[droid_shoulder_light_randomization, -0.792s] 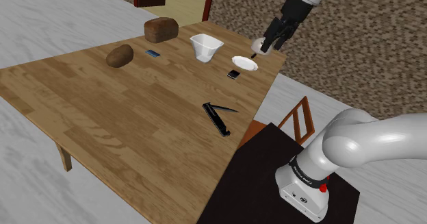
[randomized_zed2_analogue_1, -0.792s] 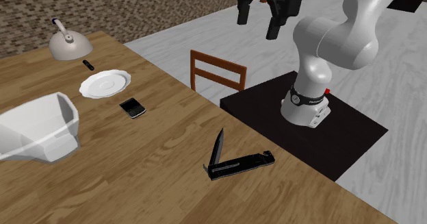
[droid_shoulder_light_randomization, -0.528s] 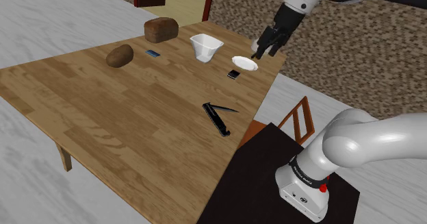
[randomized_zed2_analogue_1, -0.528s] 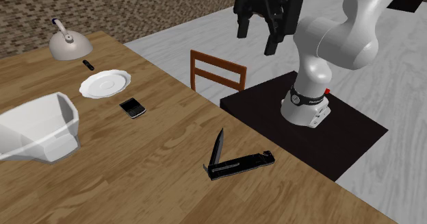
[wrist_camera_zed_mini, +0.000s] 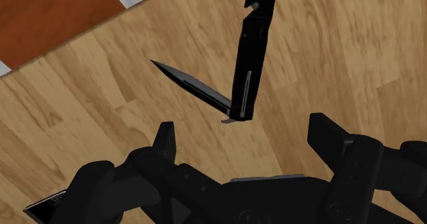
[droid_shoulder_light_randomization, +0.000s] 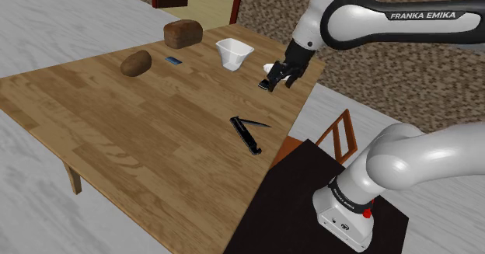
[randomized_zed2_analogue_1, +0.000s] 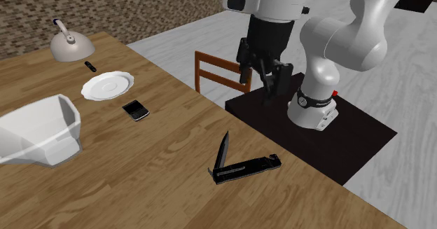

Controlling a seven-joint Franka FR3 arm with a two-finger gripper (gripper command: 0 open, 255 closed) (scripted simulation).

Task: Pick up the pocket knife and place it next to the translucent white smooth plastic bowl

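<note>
The black pocket knife [droid_shoulder_light_randomization: 247,132] lies on the wooden table [droid_shoulder_light_randomization: 116,128] near the edge by the stand, its blade half folded out from the handle [randomized_zed2_analogue_1: 245,168]. My gripper [droid_shoulder_light_randomization: 278,77] hangs open in the air above the table, between the knife and the white bowl [droid_shoulder_light_randomization: 234,53]. In the second exterior view the gripper [randomized_zed2_analogue_1: 260,77] is well above the knife and nothing is between its fingers. Through the wrist view the knife [wrist_camera_zed_mini: 246,61] lies ahead of the spread fingertips [wrist_camera_zed_mini: 164,137]. The bowl [randomized_zed2_analogue_1: 38,131] stands upright.
A white plate [randomized_zed2_analogue_1: 106,85], a small black phone [randomized_zed2_analogue_1: 136,110] and a grey lidded dish [randomized_zed2_analogue_1: 70,47] sit near the bowl. A brown loaf [droid_shoulder_light_randomization: 183,33], a brown lump [droid_shoulder_light_randomization: 136,62] and a blue card [droid_shoulder_light_randomization: 173,60] lie farther along. A wooden chair [randomized_zed2_analogue_1: 223,72] stands at the table's edge.
The arm has come down from higher above the table; the gripper is now lower and closer to the knife. Its fingers stay open. Nothing on the table moved.
</note>
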